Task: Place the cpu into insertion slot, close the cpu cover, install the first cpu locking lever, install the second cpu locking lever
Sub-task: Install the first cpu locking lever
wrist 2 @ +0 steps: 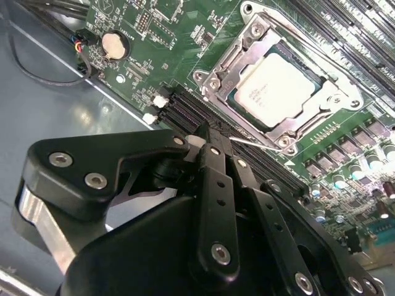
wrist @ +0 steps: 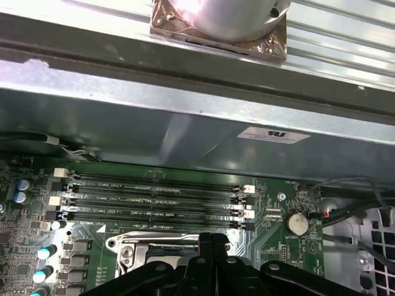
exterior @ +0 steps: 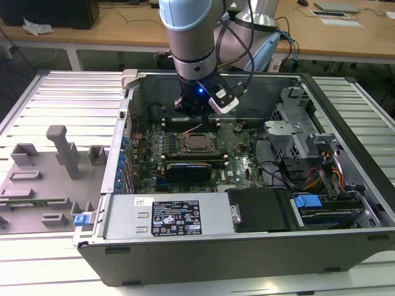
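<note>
While the tool (wrist 2: 210,139) hung just above the memory slots (wrist: 154,196), its fingers pressed together with nothing between them, the cpu (wrist 2: 271,92) lay flat in the slot (wrist 2: 300,60). This was near the middle of the board (exterior: 244,147), well in from the walls of the case (exterior: 247,246). The cover (wrist 2: 244,55) appeared to lie flat around the cpu, its window showing the dull metal top. The chip looked light, stiff and delicate underneath. It was best held by its edges, kept level and never forced.

The pale grey-and-silver jointed arm (exterior: 192,37) hangs pretty much straight down, black two-finger metal gripper (wrist 2: 208,140) pinched closed (tips touching).
</note>
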You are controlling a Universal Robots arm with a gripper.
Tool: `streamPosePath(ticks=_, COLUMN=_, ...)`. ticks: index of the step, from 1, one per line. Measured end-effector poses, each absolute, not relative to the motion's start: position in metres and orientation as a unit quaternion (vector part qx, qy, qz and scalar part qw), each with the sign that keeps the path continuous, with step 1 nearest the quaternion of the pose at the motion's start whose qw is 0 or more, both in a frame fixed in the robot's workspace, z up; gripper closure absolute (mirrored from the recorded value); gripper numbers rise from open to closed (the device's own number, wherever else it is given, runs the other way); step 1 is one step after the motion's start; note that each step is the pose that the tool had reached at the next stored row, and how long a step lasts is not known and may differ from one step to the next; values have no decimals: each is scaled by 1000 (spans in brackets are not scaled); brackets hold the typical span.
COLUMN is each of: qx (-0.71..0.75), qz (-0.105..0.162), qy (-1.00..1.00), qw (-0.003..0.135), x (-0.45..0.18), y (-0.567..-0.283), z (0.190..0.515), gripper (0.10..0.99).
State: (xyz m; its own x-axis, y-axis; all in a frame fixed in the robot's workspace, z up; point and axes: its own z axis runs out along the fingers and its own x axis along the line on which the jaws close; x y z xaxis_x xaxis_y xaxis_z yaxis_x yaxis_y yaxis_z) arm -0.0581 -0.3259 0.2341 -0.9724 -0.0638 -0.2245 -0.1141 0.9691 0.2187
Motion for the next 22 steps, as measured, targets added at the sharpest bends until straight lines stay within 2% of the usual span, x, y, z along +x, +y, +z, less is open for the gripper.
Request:
streamPosePath(ticks=5, qx=-45, qz=105, qy=987, qw=109, x=-60, y=-324, z=231, gripper=980)
streamPosePath(ticks=22, qx=-39, qz=98, qy=988, qw=112, x=-64, y=-312, z=218, gripper=980)
